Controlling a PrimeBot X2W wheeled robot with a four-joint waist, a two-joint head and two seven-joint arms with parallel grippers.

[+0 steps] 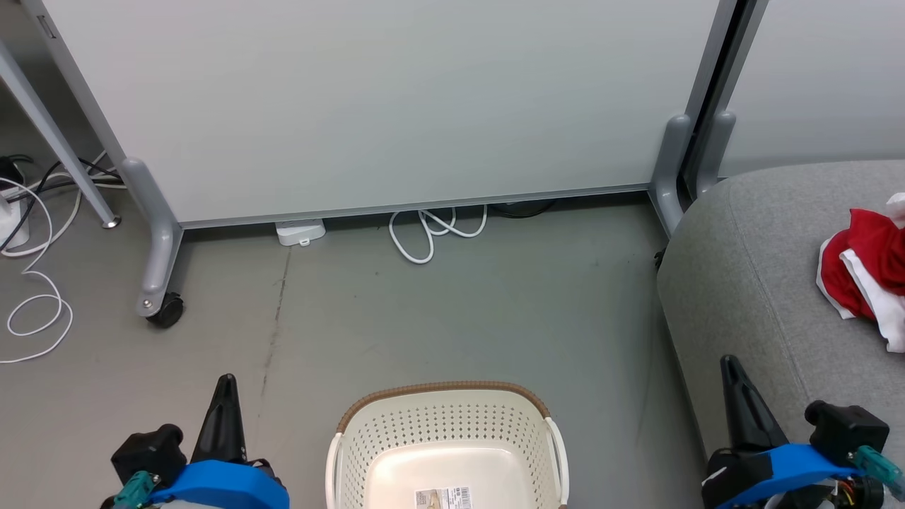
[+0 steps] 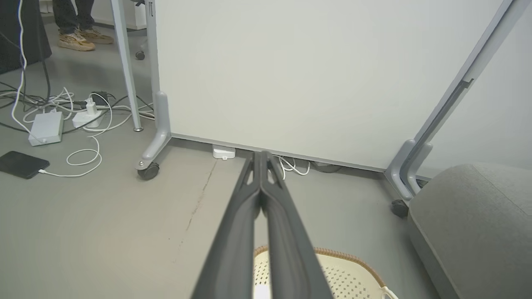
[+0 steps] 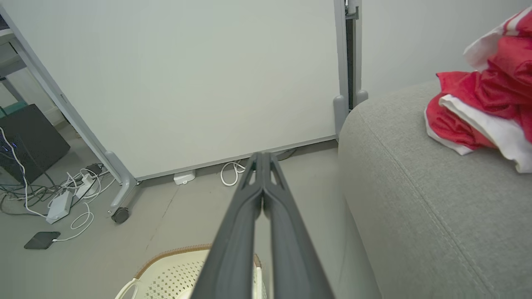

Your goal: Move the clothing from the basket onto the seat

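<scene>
Our left gripper (image 2: pixel 261 155) and right gripper (image 3: pixel 261 154) are both pinched closed on nothing. The red-and-white clothing (image 1: pixel 866 276) sits bunched on the grey seat (image 1: pixel 742 283), well apart from the laundry basket (image 1: pixel 445 387). It looks light, soft and floppy, so we'd pinch a thick fold.

A pale partition panel (image 1: pixel 389 106) stands on the grey floor (image 1: pixel 459 318). A white cable (image 1: pixel 433 234) loops beneath its lower edge. A black phone (image 2: pixel 23 164) lies on the floor.
</scene>
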